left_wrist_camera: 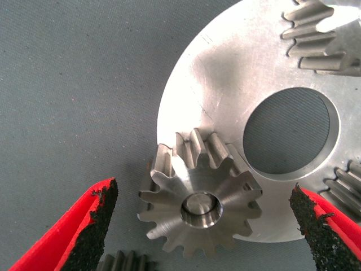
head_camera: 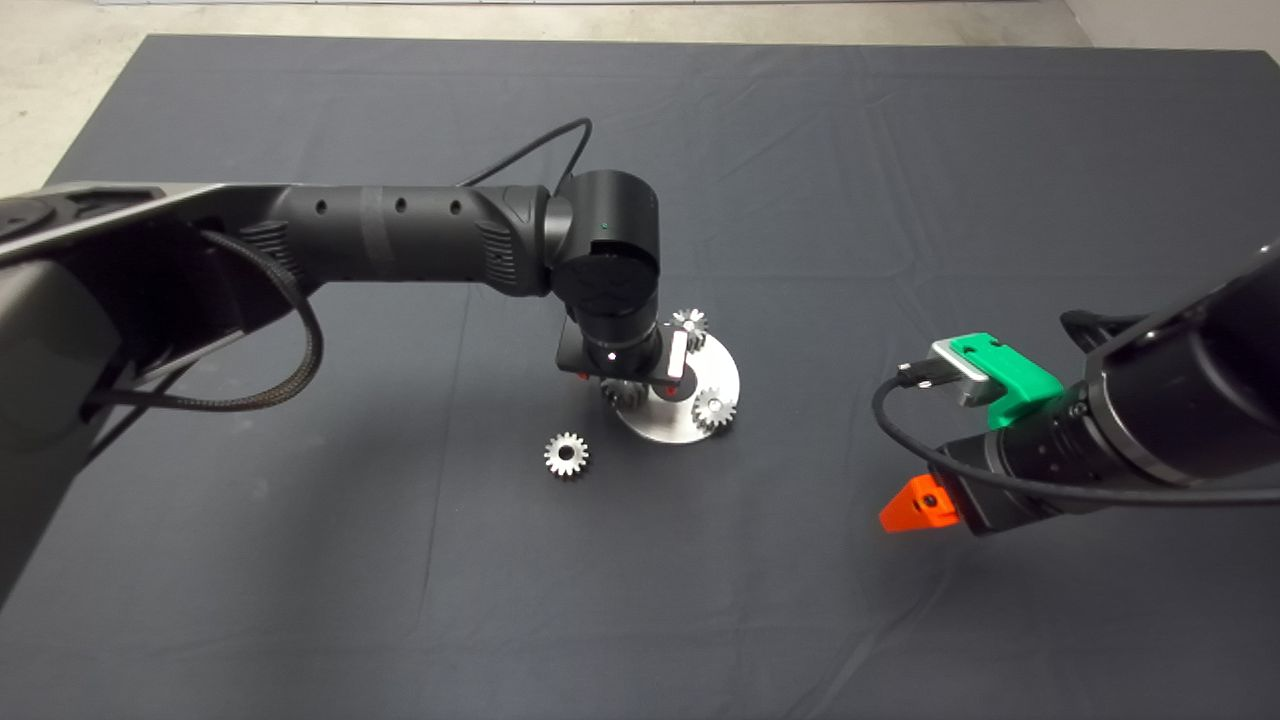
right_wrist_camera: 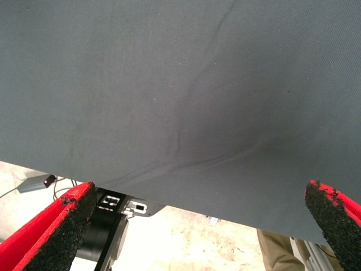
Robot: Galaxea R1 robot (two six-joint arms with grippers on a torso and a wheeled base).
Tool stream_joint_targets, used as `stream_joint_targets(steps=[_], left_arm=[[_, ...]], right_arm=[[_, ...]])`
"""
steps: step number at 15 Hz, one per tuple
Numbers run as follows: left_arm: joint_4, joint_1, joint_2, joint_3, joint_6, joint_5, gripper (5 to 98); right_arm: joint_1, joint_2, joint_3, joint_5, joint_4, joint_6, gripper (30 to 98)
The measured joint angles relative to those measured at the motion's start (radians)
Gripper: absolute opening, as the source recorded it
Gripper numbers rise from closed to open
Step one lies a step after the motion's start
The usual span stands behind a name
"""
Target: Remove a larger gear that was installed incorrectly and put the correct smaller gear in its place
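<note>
Fingers [left_wrist_camera: 93, 226] of the left gripper [left_wrist_camera: 200, 226] are spread wide, straddling a gear [left_wrist_camera: 200, 206] seated on a peg at the edge of the round metal plate [left_wrist_camera: 225, 73]; pads not touching it. Whether that one is the larger gear, can't tell. Two more gears [head_camera: 714, 408] sit on the plate rim. One loose gear [head_camera: 566, 455] lies on the mat [head_camera: 900, 150] just beside the plate. Right gripper [right_wrist_camera: 197, 226] hangs open off to the right, well apart.
</note>
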Motion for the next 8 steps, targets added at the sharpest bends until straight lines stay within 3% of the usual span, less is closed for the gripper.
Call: stream_joint_targets(steps=[8], left_arm=[[0.007,0.000,0.000,0.009,-0.002,0.000,78.0]], right_arm=[[0.000,0.000,0.000,0.000,0.000,0.000,97.7]])
